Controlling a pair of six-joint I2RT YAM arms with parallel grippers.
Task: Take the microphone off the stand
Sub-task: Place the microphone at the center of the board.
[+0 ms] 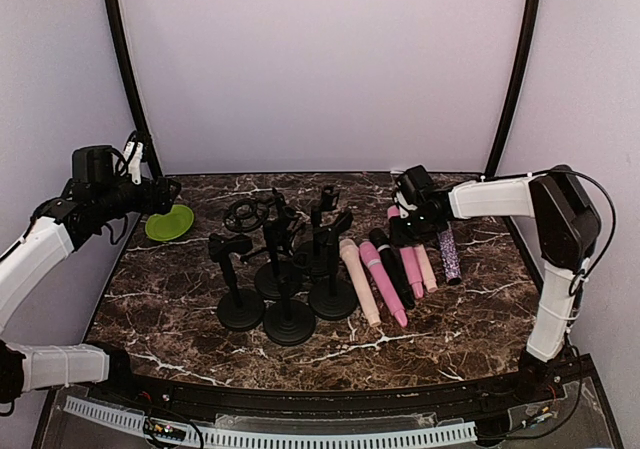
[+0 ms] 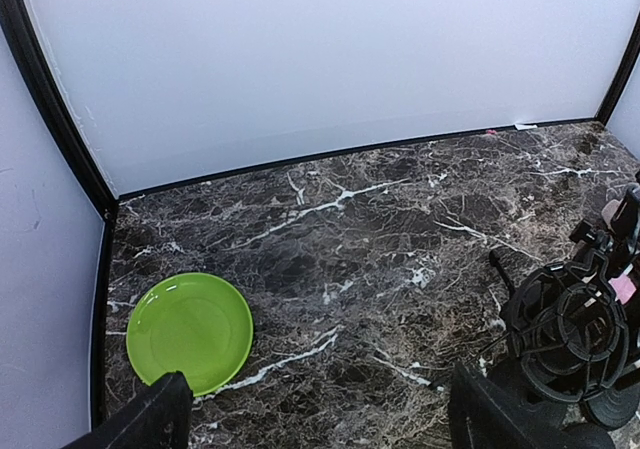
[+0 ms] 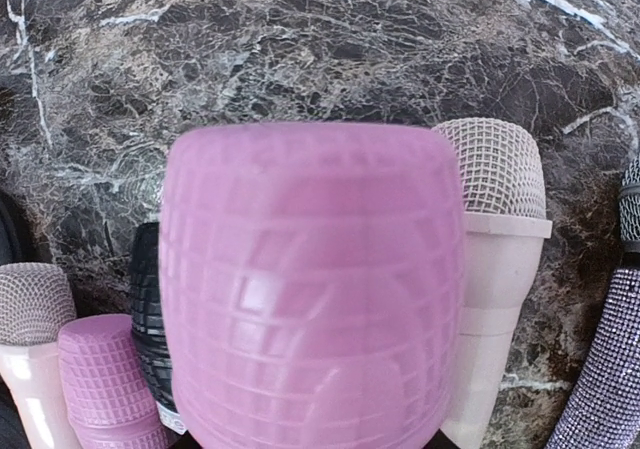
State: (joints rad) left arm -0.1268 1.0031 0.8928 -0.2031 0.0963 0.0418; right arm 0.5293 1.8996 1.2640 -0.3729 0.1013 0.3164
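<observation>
Pink microphone [image 3: 310, 289] clamped in right gripper [image 1: 407, 229], already off the stands [image 1: 290, 321], hanging over the laid-out row [image 1: 372, 279]; only set-down left. Left gripper [image 1: 166, 199] wide apart, empty.

pink microphone [image 3: 312, 279] close-up, beige microphone [image 3: 497, 229] beside

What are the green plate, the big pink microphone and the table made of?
Green plate: probably plastic, smooth without bright highlights. Pink microphone: seemingly moulded plastic, grid pattern cast in, slight sheen. Table: dark marble look, white veins; real stone or print, cannot tell.
</observation>
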